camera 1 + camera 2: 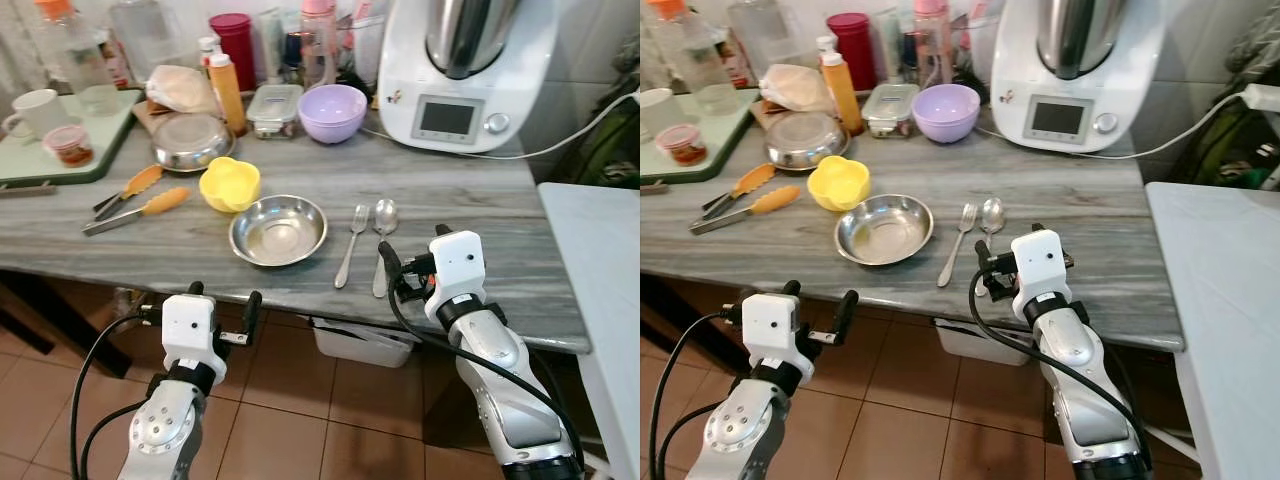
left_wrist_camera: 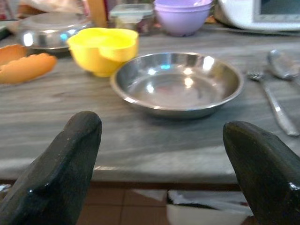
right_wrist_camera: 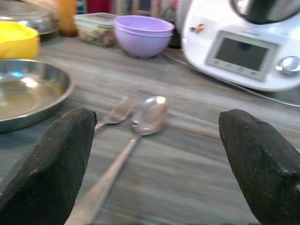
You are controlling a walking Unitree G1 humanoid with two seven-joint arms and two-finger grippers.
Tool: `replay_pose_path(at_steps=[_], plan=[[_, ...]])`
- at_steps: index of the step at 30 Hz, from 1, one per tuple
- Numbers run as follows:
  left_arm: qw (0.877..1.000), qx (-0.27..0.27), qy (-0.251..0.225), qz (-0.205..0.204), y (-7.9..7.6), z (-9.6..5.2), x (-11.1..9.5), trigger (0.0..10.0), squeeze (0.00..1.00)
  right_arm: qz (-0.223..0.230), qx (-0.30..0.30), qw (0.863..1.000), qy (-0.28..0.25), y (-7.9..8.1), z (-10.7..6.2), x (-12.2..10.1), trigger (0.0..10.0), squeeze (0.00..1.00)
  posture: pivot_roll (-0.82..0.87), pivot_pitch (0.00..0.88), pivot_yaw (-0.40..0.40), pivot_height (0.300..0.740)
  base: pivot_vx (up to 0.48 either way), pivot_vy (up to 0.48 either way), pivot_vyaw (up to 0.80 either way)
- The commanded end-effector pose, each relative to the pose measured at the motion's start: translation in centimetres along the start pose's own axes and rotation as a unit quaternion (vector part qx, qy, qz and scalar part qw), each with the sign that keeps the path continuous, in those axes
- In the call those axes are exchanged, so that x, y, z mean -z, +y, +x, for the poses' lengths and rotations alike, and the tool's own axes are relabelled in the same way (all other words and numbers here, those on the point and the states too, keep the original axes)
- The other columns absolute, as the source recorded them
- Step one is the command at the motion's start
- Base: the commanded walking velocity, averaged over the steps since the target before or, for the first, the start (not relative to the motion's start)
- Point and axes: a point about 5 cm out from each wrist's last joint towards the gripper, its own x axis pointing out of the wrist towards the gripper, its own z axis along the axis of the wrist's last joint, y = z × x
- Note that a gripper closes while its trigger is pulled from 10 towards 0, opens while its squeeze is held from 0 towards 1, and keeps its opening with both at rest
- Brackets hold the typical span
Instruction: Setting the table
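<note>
so our right gripper hovers with fingers spread wide and empty over the handle of the long steel spoon, which lies beside the steel fork on the grey streaked table; closing carelessly could catch both or flick the spoon off the near edge. our right wrist view shows the gap between the handles that the head views blur, while our left gripper, open and empty, waits just above the edge facing the shallow steel bowl.

Countertop clutter behind the place setting

A white kitchen machine stands at one o'clock, its cable trailing toward three; a lilac bowl and lidded container sit at twelve, orange tongs at ten, a green tray farther left.
</note>
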Motion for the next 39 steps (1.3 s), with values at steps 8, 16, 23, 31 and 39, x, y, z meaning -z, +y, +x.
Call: replay_pose_path(at_steps=[8,16,23,31,39], plan=[[1.000,0.005,-0.007,0.020,0.5,0.8,-0.5,10.0,0.00,0.000,0.018,1.000,-0.017,-0.2,-0.5,-0.6,10.0,0.00,-0.20,0.057,0.085,0.740,0.000,0.000,-0.30],[0.999,-0.026,0.000,0.025,2.1,-0.2,-0.1,10.0,0.00,0.007,0.054,0.999,0.002,-1.6,-2.7,1.2,10.0,0.00,-0.20,0.053,0.102,0.740,0.000,0.000,0.00],[0.997,-0.062,0.025,0.033,3.3,-2.4,1.2,10.0,0.00,0.007,0.066,0.996,0.061,-2.1,-5.4,4.2,10.0,0.00,-0.19,0.063,0.095,0.740,0.000,0.000,0.00],[0.997,-0.067,0.023,0.035,3.2,-2.4,1.2,10.0,0.00,0.000,0.044,0.998,0.044,-1.9,-4.6,3.2,10.0,0.00,-0.19,0.069,0.079,0.740,0.000,0.000,0.00],[0.997,-0.066,0.020,0.033,2.9,-2.3,1.2,10.0,0.00,0.005,0.043,0.998,0.048,-1.7,-4.4,3.3,10.0,0.00,-0.18,0.065,0.071,0.740,0.000,0.000,-0.38]])
